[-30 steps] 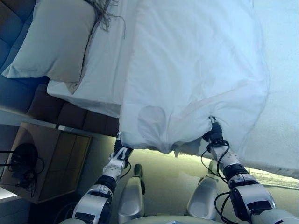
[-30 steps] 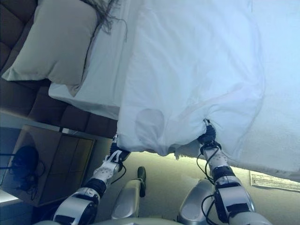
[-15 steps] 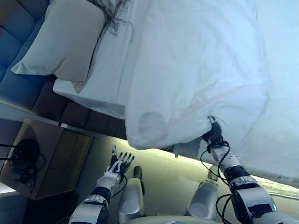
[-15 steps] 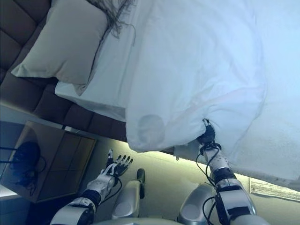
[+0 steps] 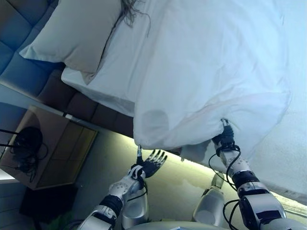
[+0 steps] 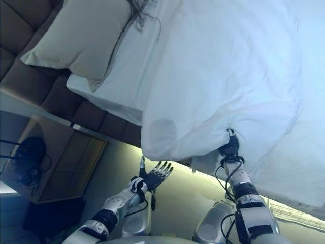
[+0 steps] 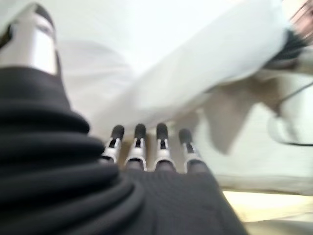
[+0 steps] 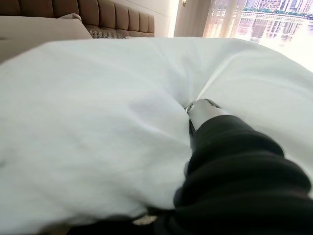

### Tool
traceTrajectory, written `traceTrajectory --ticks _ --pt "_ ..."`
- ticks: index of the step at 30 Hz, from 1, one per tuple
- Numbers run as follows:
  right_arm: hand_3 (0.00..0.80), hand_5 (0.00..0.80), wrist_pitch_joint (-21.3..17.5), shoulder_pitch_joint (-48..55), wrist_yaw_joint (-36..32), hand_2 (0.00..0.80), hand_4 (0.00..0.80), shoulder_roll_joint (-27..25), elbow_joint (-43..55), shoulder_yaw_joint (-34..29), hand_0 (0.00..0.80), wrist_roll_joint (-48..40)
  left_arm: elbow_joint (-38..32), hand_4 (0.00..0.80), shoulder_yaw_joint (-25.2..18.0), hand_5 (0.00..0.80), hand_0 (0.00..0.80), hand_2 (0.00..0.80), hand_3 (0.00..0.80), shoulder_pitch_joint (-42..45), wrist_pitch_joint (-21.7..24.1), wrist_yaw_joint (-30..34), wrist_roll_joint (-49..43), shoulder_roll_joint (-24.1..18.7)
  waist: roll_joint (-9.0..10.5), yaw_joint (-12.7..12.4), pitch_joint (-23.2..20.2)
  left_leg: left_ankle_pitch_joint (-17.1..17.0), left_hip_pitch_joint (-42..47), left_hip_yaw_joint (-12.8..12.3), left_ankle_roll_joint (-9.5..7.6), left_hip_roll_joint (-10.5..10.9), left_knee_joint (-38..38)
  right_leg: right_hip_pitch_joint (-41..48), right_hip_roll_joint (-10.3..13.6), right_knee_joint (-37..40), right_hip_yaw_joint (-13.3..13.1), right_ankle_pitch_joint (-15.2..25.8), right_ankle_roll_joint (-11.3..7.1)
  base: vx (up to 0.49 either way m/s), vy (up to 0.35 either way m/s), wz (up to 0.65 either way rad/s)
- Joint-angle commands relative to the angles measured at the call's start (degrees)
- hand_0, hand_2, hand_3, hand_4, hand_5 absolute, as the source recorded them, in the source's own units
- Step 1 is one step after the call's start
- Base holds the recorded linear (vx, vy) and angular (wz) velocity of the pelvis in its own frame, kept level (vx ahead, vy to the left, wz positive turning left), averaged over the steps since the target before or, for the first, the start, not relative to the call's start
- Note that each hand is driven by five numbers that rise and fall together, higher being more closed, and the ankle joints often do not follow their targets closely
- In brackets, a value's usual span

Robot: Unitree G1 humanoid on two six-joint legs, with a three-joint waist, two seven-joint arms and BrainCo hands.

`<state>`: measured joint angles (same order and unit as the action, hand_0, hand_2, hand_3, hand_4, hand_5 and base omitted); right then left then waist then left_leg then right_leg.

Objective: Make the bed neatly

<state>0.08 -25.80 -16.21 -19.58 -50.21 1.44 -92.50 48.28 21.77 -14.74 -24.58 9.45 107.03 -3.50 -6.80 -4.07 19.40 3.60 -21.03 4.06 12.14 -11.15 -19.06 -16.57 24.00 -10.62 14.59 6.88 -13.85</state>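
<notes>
My right hand (image 5: 224, 140) pinches the duvet (image 5: 211, 76) at its edge overhanging the bed (image 5: 103, 88); my left hand (image 5: 149, 163) hangs spread below, holding nothing. Pulling one-handed could drag the duvet crooked or off the mattress.

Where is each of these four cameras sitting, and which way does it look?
Left eye view: on the head, looking down at the white duvet, pillow and nightstand; both arms show.
Right eye view: beside it, same scene; left hand open below the duvet's edge, right hand gripping the edge.
Left wrist view: on the left wrist, along straight fingers toward the duvet.
Right wrist view: on the right wrist, facing bunched duvet and headboard.
All four share the duvet.
</notes>
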Motion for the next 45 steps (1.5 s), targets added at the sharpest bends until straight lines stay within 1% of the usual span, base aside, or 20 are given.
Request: traceTrajectory --ticks 1,4,7,8,11,14,18,21,24,25,26,27,29,33,35,39,41,43,45 --pt "0.8 0.8 -2.1 -7.6 -2.9 0.8 0.8 0.1 6.5 -0.8 0.8 -3.0 -2.8 0.0 3.7 0.0 0.0 0.0 0.0 -2.9 -1.5 -1.9 6.0 -0.7 2.64 -1.7 0.2 -11.9 -3.9 -0.3 -1.84 -0.1 4.8 4.4 1.8 0.3 -2.7 1.8 -1.15 -0.073 -0.071 -0.02" --pt "0.8 0.8 -2.8 -9.2 -2.0 0.8 0.8 0.6 8.7 -0.1 0.8 -3.8 -1.3 0.0 4.0 0.0 0.0 0.0 0.0 -5.5 -0.3 -4.3 6.0 0.5 3.43 -1.1 1.2 -12.1 -5.4 -0.6 -1.9 -0.3 4.0 3.0 1.5 0.2 -3.3 2.1 -1.15 -0.088 -0.046 -0.06" --pt "0.8 0.8 -3.5 -11.5 -1.3 0.8 0.8 1.2 10.7 0.8 0.8 -4.6 0.1 0.0 5.2 0.0 0.0 0.0 0.0 -9.7 1.5 -6.5 6.0 3.3 4.12 -0.3 2.3 -12.9 -7.0 -1.1 -2.07 -0.5 4.4 1.3 1.1 0.6 -3.9 2.7 -1.15 -0.104 -0.016 0.0" --pt "0.8 0.8 -3.5 -12.6 -1.1 0.8 0.8 1.3 11.4 0.9 0.8 -4.7 0.7 0.0 5.7 0.0 0.0 0.0 0.0 -11.2 2.4 -6.6 6.0 4.5 4.48 0.0 2.9 -13.3 -7.7 -1.2 -2.09 -0.5 4.7 0.6 0.9 0.9 -4.0 3.0 -1.15 -0.119 -0.012 -0.04" --pt "0.8 0.8 -3.7 -15.5 -0.1 0.8 0.8 1.9 13.7 1.4 0.8 -4.1 1.7 0.0 6.2 0.0 0.0 0.0 0.0 -14.7 4.9 -7.4 6.0 6.2 5.45 0.7 4.4 -14.2 -9.4 -1.7 -2.14 -0.7 5.8 -1.3 0.2 1.7 -4.6 3.7 -1.15 -0.12 0.0 -0.1" --pt "0.8 0.8 -3.7 -17.1 0.7 0.8 0.8 2.4 16.0 2.2 0.8 -4.4 2.2 0.0 5.9 0.0 0.0 0.0 0.0 -16.9 7.7 -6.7 6.0 6.8 6.23 1.4 5.6 -14.8 -10.6 -2.2 -2.0 -0.7 6.5 -2.5 -0.4 2.5 -5.2 4.0 -1.15 -0.094 0.037 -0.12" --pt "0.8 0.8 -2.9 -17.9 2.6 0.8 0.8 2.8 20.4 3.0 0.8 -3.9 2.3 0.0 3.8 0.0 0.0 0.0 0.0 -20.4 12.1 -7.3 6.0 6.3 6.72 3.0 6.5 -15.9 -11.8 -3.4 -1.84 -0.6 7.4 -3.9 -0.7 3.4 -5.9 4.6 -1.15 -0.069 0.12 -0.09" --pt "0.8 0.8 -2.1 -17.8 2.5 0.8 0.8 3.4 22.0 3.1 0.8 -1.8 2.4 0.0 0.5 0.0 0.0 0.0 0.0 -23.1 16.9 -10.2 4.8 5.2 6.69 4.0 6.7 -16.5 -12.3 -4.4 -1.82 -0.7 8.1 -4.8 -0.8 3.9 -6.1 4.7 -1.15 -0.041 0.118 0.01" --pt "0.8 0.8 -1.2 -18.5 3.6 0.8 0.8 3.4 23.4 2.9 0.8 -0.1 3.9 0.0 -3.5 0.0 0.0 0.0 0.0 -25.4 19.9 -12.6 -0.7 3.9 6.53 4.7 6.6 -16.9 -12.4 -5.1 -1.8 -0.7 8.8 -5.4 -0.6 4.1 -6.1 4.6 -1.15 -0.034 0.11 -0.16" --pt "0.8 0.8 -1.2 -18.5 3.8 0.8 0.8 3.3 23.7 2.8 0.8 0.3 4.4 0.248 -4.7 0.248 0.248 0.248 0.248 -26.1 20.3 -13.6 -1.5 3.4 6.41 4.8 6.6 -17.0 -12.4 -5.3 -1.81 -0.7 8.9 -5.5 -0.5 4.1 -6.1 4.5 -1.15 -0.015 0.096 -0.16" --pt "0.8 0.8 -1.1 -18.3 3.8 0.8 0.8 3.3 24.1 2.8 0.8 0.3 5.3 0.602 -6.4 0.602 0.602 0.602 0.602 -26.8 20.8 -14.8 -2.7 2.4 6.28 4.9 6.4 -17.1 -12.3 -5.5 -1.84 -0.7 9.1 -5.6 -0.4 4.0 -6.1 4.4 -1.15 -0.01 0.084 -0.13" --pt "0.8 0.8 -1.0 -18.1 3.9 0.8 0.8 3.1 24.6 2.7 0.8 0.3 6.1 0.8 -7.9 0.8 0.8 0.8 0.8 -27.3 20.9 -15.5 -3.7 1.5 6.18 5.0 6.3 -17.1 -12.3 -5.6 -1.85 -0.6 9.2 -5.7 -0.3 3.9 -6.1 4.3 -1.15 -0.014 0.078 -0.09" --pt "0.8 0.8 -0.8 -17.4 4.1 0.8 0.8 2.6 25.5 2.6 0.8 0.1 7.5 0.8 -10.9 0.8 0.8 0.8 0.8 -28.1 21.2 -16.3 -6.0 -0.2 5.84 5.3 6.0 -17.1 -12.2 -5.8 -1.92 -0.5 9.3 -5.9 0.0 3.7 -6.0 4.0 -1.15 -0.023 0.088 -0.05" --pt "0.8 0.8 -0.2 -16.2 3.9 0.8 0.8 2.0 25.3 2.0 0.8 -0.1 10.1 0.8 -14.6 0.8 0.8 0.8 0.8 -28.3 21.9 -16.8 -7.9 -1.6 4.97 5.6 5.3 -16.9 -11.8 -6.3 -2.05 -0.2 9.3 -6.1 0.5 3.3 -6.0 3.5 -1.05 -0.007 0.071 -0.18" --pt "0.8 0.8 -0.5 -15.2 4.0 0.8 0.8 2.1 25.1 2.0 0.8 0.1 11.2 0.8 -16.4 0.8 0.8 0.8 0.8 -28.0 21.8 -15.7 -8.0 -2.4 4.83 5.5 4.7 -16.7 -11.6 -6.3 -2.12 -0.1 9.1 -6.1 0.7 3.0 -5.8 3.1 -0.99 0.0 0.0 0.0" --pt "0.8 0.8 -1.2 -13.4 2.8 0.8 0.8 1.6 22.8 1.7 0.8 -1.3 11.2 0.8 -17.1 0.8 0.8 0.8 0.8 -26.6 21.5 -14.2 -9.3 -2.6 4.45 5.1 3.9 -16.9 -11.3 -6.1 -2.35 0.1 9.5 -5.3 0.9 3.4 -5.3 3.3 -0.96 0.0 -0.001 -0.07" --pt "0.8 0.8 -1.9 -12.3 1.8 0.8 0.8 1.0 20.9 1.5 0.8 -1.8 11.0 0.8 -17.4 0.8 0.8 0.8 0.8 -25.1 22.0 -13.1 -10.4 -2.6 4.29 4.7 3.6 -16.2 -10.8 -5.8 -2.32 0.2 9.3 -4.7 0.9 3.2 -5.0 2.6 -0.91 0.01 -0.013 0.03" --pt "0.8 0.8 -2.8 -11.7 0.9 0.8 0.8 0.4 19.2 1.5 0.8 -2.1 10.9 0.8 -17.7 0.8 0.8 0.8 0.8 -24.6 22.8 -13.2 -12.1 -3.2 4.24 4.4 3.4 -16.5 -10.8 -5.7 -2.46 0.3 9.4 -4.6 1.0 3.4 -4.9 2.9 -0.91 -0.009 -0.014 0.05" --pt "0.8 0.8 -2.9 -10.4 -0.4 0.8 0.8 -0.1 17.1 1.4 0.8 -2.5 11.4 0.8 -18.5 0.8 0.8 0.8 0.8 -24.7 23.3 -13.6 -13.3 -4.9 4.32 4.3 2.9 -16.0 -10.7 -5.7 -2.32 0.2 9.2 -4.1 1.0 3.2 -4.7 2.3 -0.89 0.002 -0.018 0.04"
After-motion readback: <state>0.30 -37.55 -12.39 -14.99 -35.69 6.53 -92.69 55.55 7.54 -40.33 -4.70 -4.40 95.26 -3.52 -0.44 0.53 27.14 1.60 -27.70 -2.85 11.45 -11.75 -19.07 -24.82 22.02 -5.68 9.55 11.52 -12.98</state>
